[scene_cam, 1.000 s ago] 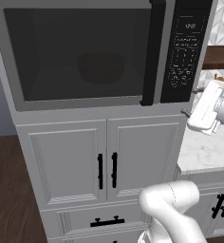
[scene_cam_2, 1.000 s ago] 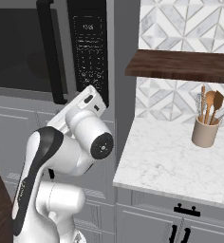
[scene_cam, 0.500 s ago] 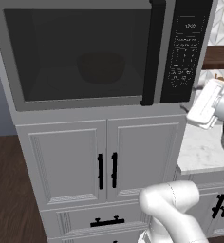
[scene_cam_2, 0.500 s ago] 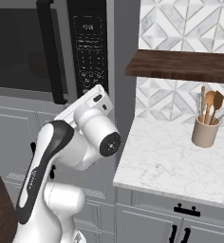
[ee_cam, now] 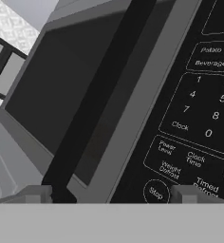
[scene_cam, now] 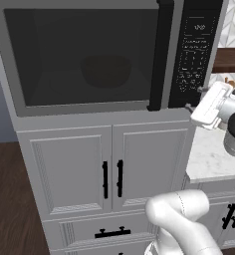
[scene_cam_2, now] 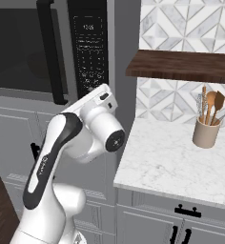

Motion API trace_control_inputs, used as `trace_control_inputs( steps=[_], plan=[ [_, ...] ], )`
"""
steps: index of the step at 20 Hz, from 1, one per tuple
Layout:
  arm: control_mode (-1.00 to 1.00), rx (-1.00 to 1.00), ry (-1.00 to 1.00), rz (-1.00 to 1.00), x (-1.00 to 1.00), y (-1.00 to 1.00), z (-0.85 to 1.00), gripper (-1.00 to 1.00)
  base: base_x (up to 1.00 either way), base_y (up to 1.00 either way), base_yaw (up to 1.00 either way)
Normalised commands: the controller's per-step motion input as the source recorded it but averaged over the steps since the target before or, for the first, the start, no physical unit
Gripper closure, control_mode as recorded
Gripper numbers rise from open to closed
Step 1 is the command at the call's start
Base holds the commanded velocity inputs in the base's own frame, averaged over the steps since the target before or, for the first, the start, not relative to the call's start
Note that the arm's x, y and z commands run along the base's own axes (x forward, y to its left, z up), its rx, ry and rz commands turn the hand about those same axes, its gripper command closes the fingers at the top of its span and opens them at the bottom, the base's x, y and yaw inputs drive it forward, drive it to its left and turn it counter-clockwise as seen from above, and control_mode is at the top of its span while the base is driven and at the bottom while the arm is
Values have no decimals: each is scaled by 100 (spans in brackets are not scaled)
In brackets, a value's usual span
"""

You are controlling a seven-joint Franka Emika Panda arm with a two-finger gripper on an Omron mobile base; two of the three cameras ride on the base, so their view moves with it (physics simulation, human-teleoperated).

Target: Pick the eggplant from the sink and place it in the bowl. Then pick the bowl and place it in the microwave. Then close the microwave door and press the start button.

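The microwave door (scene_cam: 84,57) is shut, the bowl (scene_cam: 105,70) (dim) behind its glass.

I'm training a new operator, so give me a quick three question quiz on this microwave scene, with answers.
1. True or false: the microwave door is shut.
2. What shows dimly through the door glass? A) bowl B) kettle C) plate
3. The gripper is near the lower end of the ____.

Key: 1 true; 2 A; 3 keypad.
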Motion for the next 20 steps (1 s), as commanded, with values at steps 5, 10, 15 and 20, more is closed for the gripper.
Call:
trace_control_inputs(
  steps=[5, 10, 15, 20],
  plan=[
    [-100, 5, 0, 0, 27, -2, -9, -100, 0, 0, 0],
    [-100, 5, 0, 0, 26, -3, -13, -100, 0, 0, 0],
    [-100, 5, 0, 0, 30, -1, -7, -100, 0, 0, 0],
    [-100, 5, 0, 0, 33, -5, -2, -100, 0, 0, 0]
  ],
)
